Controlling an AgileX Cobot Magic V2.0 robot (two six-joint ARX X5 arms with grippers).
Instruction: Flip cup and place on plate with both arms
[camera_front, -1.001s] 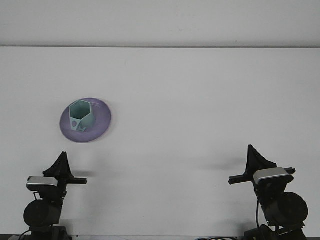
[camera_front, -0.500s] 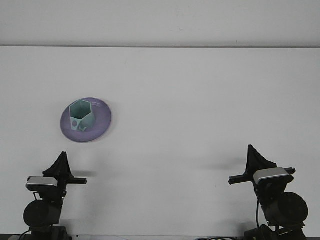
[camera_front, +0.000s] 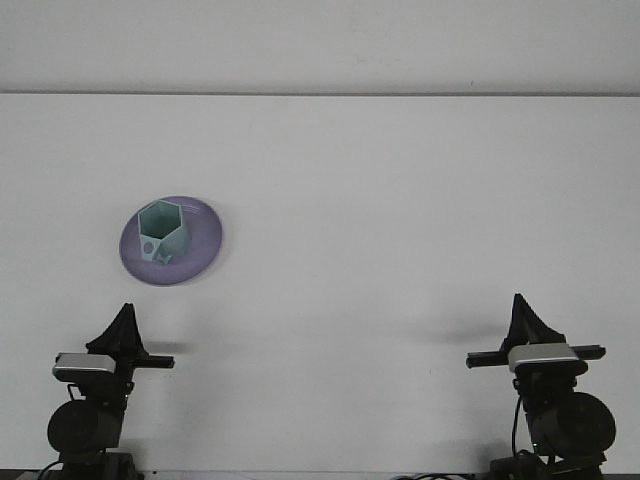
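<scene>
Front view shows a pale green cup (camera_front: 164, 232) with flat angled sides sitting on a purple plate (camera_front: 205, 243) in the left half of the frame, a little above the middle. Its mouth faces up toward the camera, so it looks upright; a small handle or tab shows at its lower edge, though that part is too small to read well. The plate rests on a plain white surface (camera_front: 400, 200).

Both arms sit low at the bottom of the frame, well apart from the cup. The left claw (camera_front: 124, 330) is at the lower left, directly below the plate; the right claw (camera_front: 523, 322) is at the lower right. Each shows only as a dark pointed shape above its wrist, so both are closed narrow. Neither holds anything.

Judging from this layout, the cup already stands on the plate with its mouth up, so the task looks finished or close to it, and the step in hand is parking the arms. To do that well, both arms should stay low and near the bottom edge, clear of the plate, so nothing brushes the cup or nudges the plate across the smooth surface. The left arm is nearer and needs more care.
</scene>
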